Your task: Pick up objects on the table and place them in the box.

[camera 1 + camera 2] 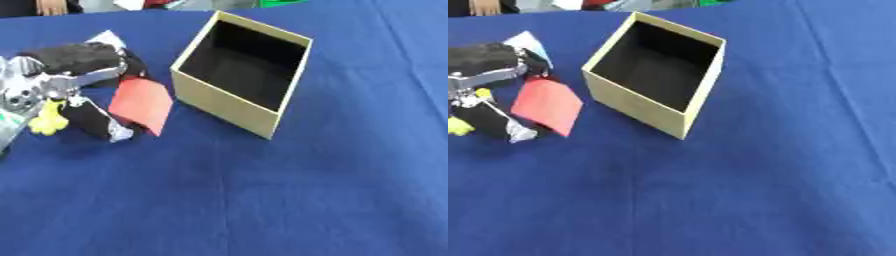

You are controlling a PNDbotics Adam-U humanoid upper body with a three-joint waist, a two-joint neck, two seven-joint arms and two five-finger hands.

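While gripping red packet (140,102) in curled fingers (101,125) of left hand (66,82): risks snagging rim of cardboard box (229,107) just beyond fingers, dropping packet onto surface (262,200).

The blue-clothed table (306,200) and open tan cardboard box (229,107) are viewed steeply downward, at close range, by both head-mounted eyes.

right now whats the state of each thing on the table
tan cardboard box: upright, open at the top, nothing visible inside
flat red card-like piece: outside the box, at the left hand's fingers
left hand: fingers curled round the red piece
small yellow object: outside the box, under the left hand
blue tablecloth: spread flat
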